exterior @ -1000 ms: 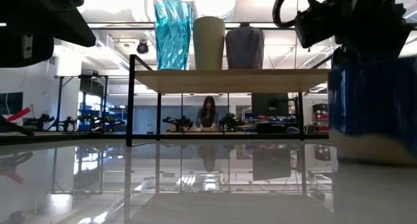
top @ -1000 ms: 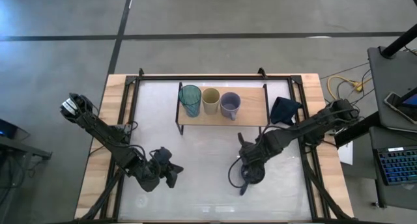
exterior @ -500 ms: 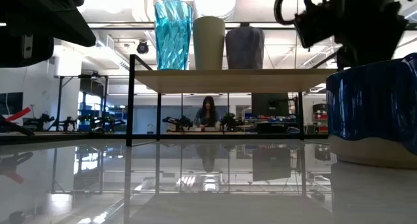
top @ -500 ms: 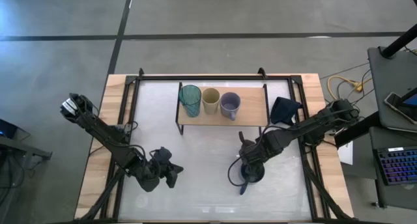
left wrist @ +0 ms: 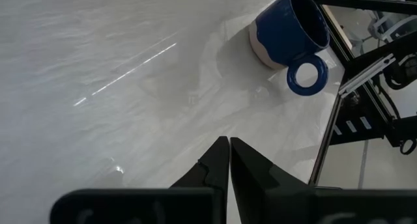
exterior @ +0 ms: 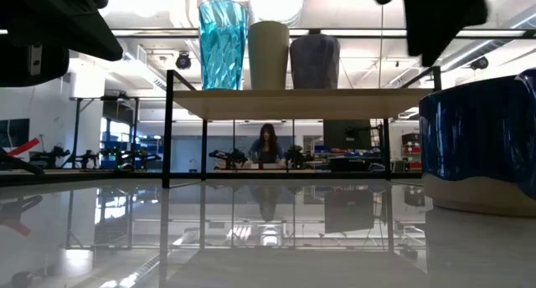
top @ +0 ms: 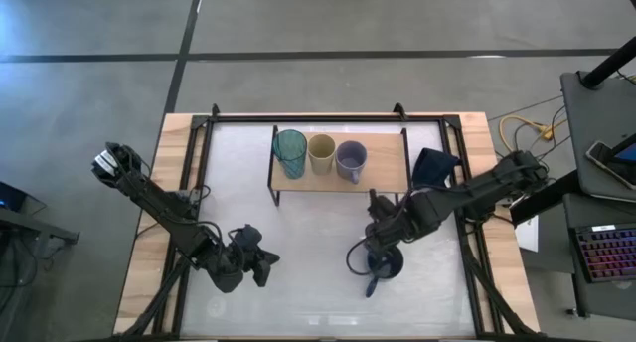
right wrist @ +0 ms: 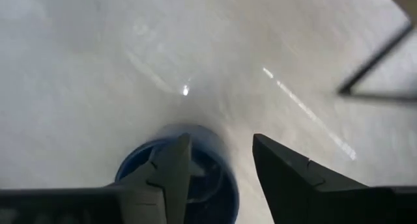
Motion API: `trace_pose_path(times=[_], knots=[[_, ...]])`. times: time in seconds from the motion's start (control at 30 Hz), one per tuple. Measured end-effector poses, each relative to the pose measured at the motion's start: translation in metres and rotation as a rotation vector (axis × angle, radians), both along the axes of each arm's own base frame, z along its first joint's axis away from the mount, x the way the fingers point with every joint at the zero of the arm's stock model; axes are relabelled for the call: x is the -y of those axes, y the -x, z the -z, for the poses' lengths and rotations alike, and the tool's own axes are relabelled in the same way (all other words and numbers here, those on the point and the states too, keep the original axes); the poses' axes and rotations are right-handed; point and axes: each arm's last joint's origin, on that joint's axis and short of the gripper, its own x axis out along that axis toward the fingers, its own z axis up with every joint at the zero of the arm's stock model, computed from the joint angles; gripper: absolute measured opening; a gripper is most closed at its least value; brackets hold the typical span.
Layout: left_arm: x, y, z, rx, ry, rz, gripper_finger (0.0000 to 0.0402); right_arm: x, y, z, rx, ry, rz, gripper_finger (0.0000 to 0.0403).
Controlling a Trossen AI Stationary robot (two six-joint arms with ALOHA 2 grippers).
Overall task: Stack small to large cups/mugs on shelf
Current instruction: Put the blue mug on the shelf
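Note:
The dark blue mug [top: 386, 265] stands upright on its base on the white tabletop, with its handle [top: 372, 285] toward the near edge. It also shows in the low view [exterior: 481, 150] and the left wrist view [left wrist: 290, 28]. My right gripper [right wrist: 220, 138] is open and hovers above the mug [right wrist: 212, 172], clear of it. In the high view it sits just to the mug's far side [top: 376, 233]. The teal tumbler [top: 290, 151], cream cup [top: 321, 153] and grey-lavender cup [top: 350, 160] stand in a row on the wooden shelf [top: 388, 168]. My left gripper [left wrist: 229, 146] is shut and empty at the near left [top: 266, 267].
A dark navy cloth [top: 434, 168] lies right of the shelf. The shelf board [exterior: 293, 93] has bare room on its right end, beside the grey-lavender cup [exterior: 314, 60]. Black frame rails [top: 189, 163] run along the table's sides. A person [exterior: 268, 144] sits far behind in the room.
The mug has come down onto the tabletop and now stands still on its base. My right gripper has let go of it and gone up and a little toward the shelf.

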Motion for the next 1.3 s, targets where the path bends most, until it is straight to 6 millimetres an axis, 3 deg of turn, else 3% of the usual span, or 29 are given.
trace_pose_path(times=[0.17, 0.4, 0.6, 1.3], knots=[[0.000, 0.000, 0.000, -0.001, -0.001, 0.001, 0.0000, -0.013, 0.010, -0.001, -0.030, -0.054, 0.165, 0.0160], [0.000, 0.000, 0.000, -0.002, 0.000, 0.003, 0.0000, -0.043, 0.034, 0.016, -0.052, -0.089, 0.411, 0.0160], [0.000, 0.000, 0.000, -0.002, 0.000, 0.002, 0.0000, -0.052, 0.050, 0.030, -0.061, -0.059, 0.604, 0.0160], [0.001, 0.001, 0.001, -0.022, 0.011, 0.034, 0.0000, -0.069, 0.058, 0.060, -0.039, -0.197, 0.732, 0.0160]])
